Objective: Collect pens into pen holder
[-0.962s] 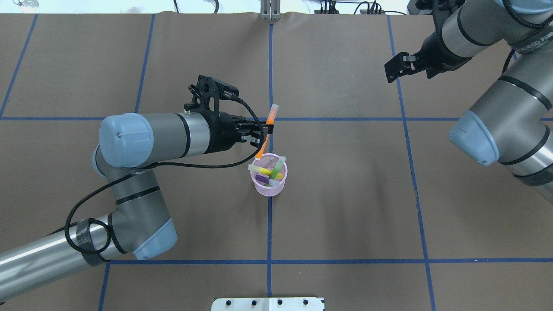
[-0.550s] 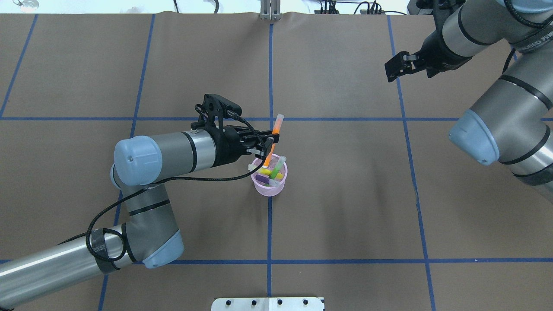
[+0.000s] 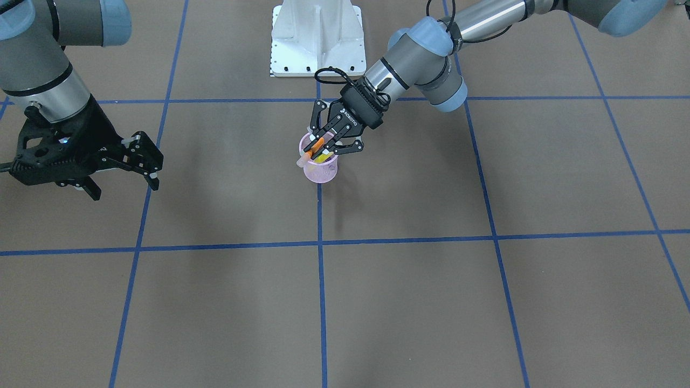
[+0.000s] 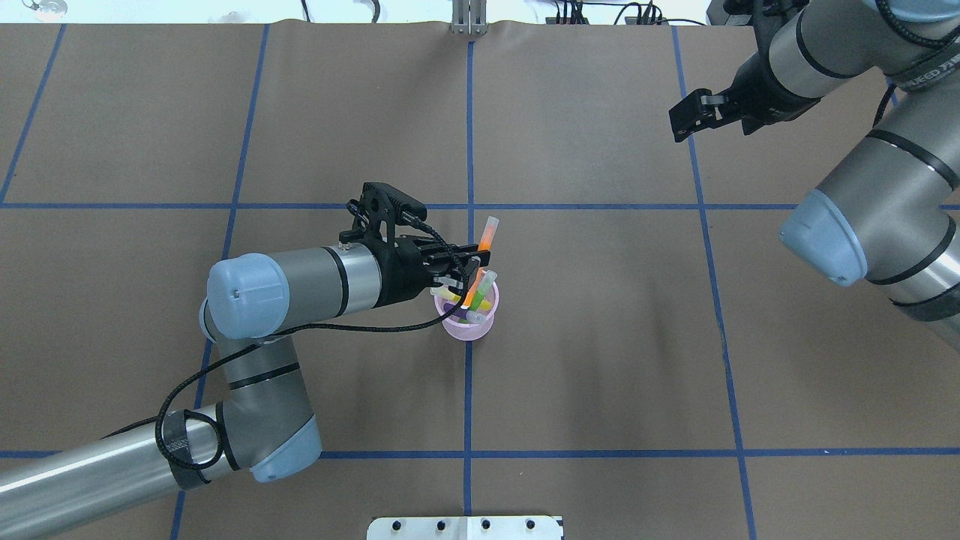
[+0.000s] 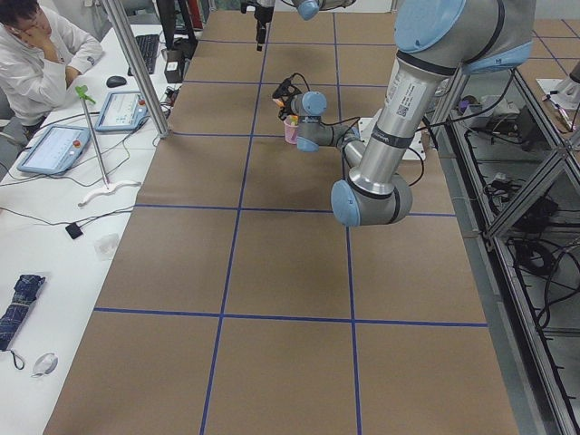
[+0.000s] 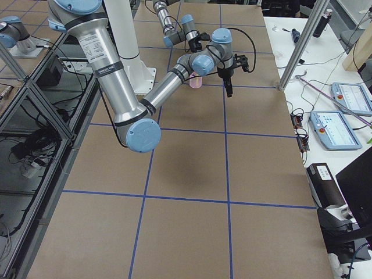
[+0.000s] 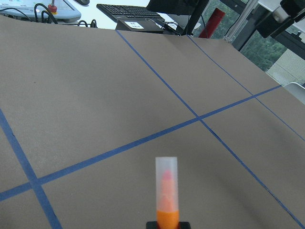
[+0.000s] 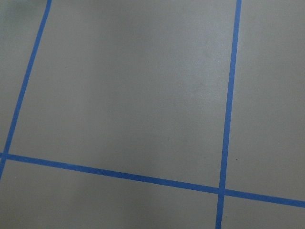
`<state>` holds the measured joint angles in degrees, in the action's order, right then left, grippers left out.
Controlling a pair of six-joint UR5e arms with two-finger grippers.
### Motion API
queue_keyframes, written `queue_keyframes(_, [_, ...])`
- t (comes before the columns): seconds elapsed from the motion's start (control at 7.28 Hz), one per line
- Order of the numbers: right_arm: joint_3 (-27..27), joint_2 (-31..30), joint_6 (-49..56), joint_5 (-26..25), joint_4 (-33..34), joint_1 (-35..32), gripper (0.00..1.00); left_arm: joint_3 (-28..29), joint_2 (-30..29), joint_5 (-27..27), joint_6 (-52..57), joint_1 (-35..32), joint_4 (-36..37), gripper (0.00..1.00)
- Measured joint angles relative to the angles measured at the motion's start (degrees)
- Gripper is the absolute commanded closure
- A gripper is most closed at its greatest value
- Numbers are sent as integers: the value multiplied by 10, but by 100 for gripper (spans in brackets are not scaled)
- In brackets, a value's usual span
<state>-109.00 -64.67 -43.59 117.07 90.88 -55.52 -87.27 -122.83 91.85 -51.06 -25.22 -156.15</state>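
Pink holder [image 4: 466, 330], three pens [image 4: 487, 283] inside, orange pen [image 4: 487, 232] pinched by left end effector [image 4: 474, 267], right end effector [image 4: 681, 124] spread

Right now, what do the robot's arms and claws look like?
The left arm and right arm are round silver-grey tubes with black bands and light-blue joint caps. The left gripper and right gripper are black, two-fingered. A black cable loops along the left arm.
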Motion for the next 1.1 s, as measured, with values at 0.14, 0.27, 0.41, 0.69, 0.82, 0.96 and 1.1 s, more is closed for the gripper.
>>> queue_keyframes(0.14, [0,0,0,0,0,0,0,0,1,0,0,1,0,39])
queue_keyframes(0.27, [0,0,0,0,0,-1,0,0,1,0,0,1,0,29])
queue_keyframes(0.41, [0,0,0,0,0,-1,0,0,2,0,0,2,0,23])
queue_keyframes(0.69, [0,0,0,1,0,-4,0,-1,3,1,0,2,0,20])
queue_keyframes(0.82, [0,0,0,1,0,-7,0,-2,3,1,0,2,0,20])
queue_keyframes(0.96, [0,0,2,5,1,-13,0,-6,2,3,-1,2,2,20])
queue_keyframes(1.1, [2,0,14,18,3,-27,0,-11,2,10,-1,-1,7,20])
